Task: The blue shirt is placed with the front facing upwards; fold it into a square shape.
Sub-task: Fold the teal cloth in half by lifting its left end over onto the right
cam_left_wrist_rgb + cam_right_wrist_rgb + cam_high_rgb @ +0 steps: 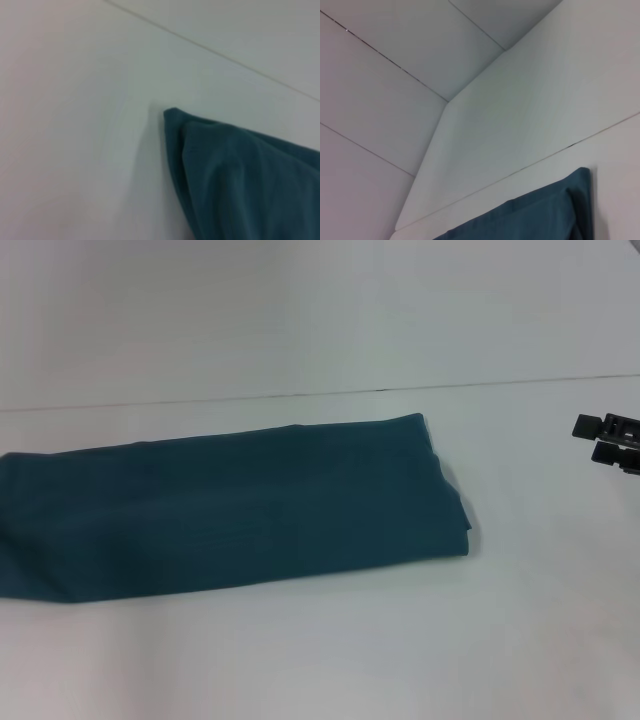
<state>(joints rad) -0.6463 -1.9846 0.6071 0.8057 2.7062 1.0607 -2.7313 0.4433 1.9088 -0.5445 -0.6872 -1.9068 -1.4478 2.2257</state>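
The blue shirt [230, 510] lies on the white table as a long folded band, running from the head view's left edge to right of centre. No print or collar shows. One corner of the blue shirt [240, 175] fills part of the left wrist view, and another corner of the blue shirt [540, 212] shows in the right wrist view. My right gripper [610, 440] hovers at the far right edge of the head view, well clear of the cloth, with two dark fingertips wide apart and nothing between them. My left gripper is out of view.
The white table [320, 660] has a thin seam [400, 390] running across behind the shirt. In the right wrist view the table's far edge [427, 165] gives way to white wall panels.
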